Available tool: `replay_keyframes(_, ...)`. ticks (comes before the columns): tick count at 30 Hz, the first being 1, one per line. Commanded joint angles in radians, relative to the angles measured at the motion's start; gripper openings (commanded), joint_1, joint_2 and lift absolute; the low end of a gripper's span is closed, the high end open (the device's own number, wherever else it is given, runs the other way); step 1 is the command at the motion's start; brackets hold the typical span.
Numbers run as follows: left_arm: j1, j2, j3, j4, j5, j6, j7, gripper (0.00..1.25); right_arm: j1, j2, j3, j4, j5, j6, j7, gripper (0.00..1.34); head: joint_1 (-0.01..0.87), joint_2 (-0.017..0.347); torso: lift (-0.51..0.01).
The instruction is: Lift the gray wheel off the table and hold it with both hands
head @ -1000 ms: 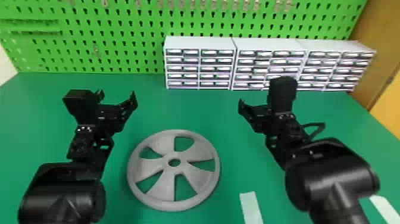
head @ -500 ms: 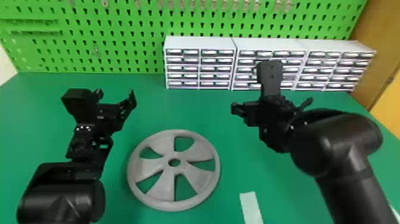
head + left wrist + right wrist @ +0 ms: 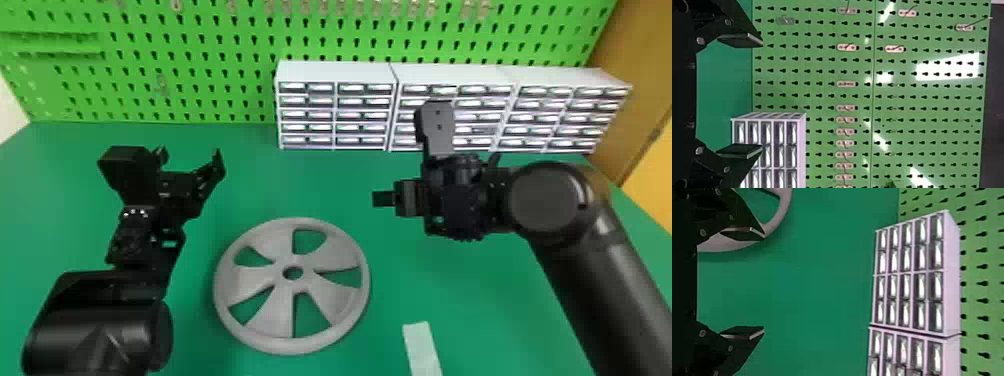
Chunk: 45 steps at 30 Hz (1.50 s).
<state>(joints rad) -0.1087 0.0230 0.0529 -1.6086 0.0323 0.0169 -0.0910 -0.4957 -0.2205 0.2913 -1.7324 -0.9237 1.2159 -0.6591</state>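
- You have the gray wheel (image 3: 250, 274) lying flat on the green table (image 3: 320, 185), between the 2 arms and nearer you than the drawer cabinets; it has 5 openings around 1 round center hole.
- Your left gripper (image 3: 190, 159) is open and empty, off to the wheel's left and a little farther back, with its 2 fingers (image 3: 744, 39) spread well apart.
- Your right gripper (image 3: 438, 179) is also open and empty, up to the right of the wheel and farther back, its 2 fingers standing wide of each other.
- In the right wrist view, you see 1 finger (image 3: 746, 234) in front of part of the wheel's rim; the head view shows you the wheel apart from that gripper.
- You can see 3 white drawer cabinets (image 3: 335, 72) side by side at the back of the table, against the green pegboard (image 3: 200, 45).
- Small hooks (image 3: 846, 84) are mounted on that pegboard, as the left wrist view shows you.
- A pale strip (image 3: 420, 345) lies on the table to the wheel's right, toward your near side.
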Motion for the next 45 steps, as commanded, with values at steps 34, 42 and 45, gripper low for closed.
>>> replay_keyframes(34, 0.006, 0.055, -0.041, -0.024, 0.031, 0.003, 0.076, 0.92, -0.164, -0.068, 0.279, 0.292, -0.618, -0.068, -0.292, 0.91, 0.711, 0.015, -0.098)
replay_keyframes(42, 0.004, 0.057, -0.047, -0.024, 0.032, 0.003, 0.077, 0.92, -0.181, -0.079, 0.312, 0.321, -0.636, -0.076, -0.290, 0.91, 0.711, 0.015, -0.098)
replay_keyframes(45, 0.004, 0.057, -0.047, -0.025, 0.034, 0.003, 0.079, 0.92, -0.181, -0.077, 0.312, 0.321, -0.636, -0.076, -0.290, 0.91, 0.711, 0.015, -0.098)
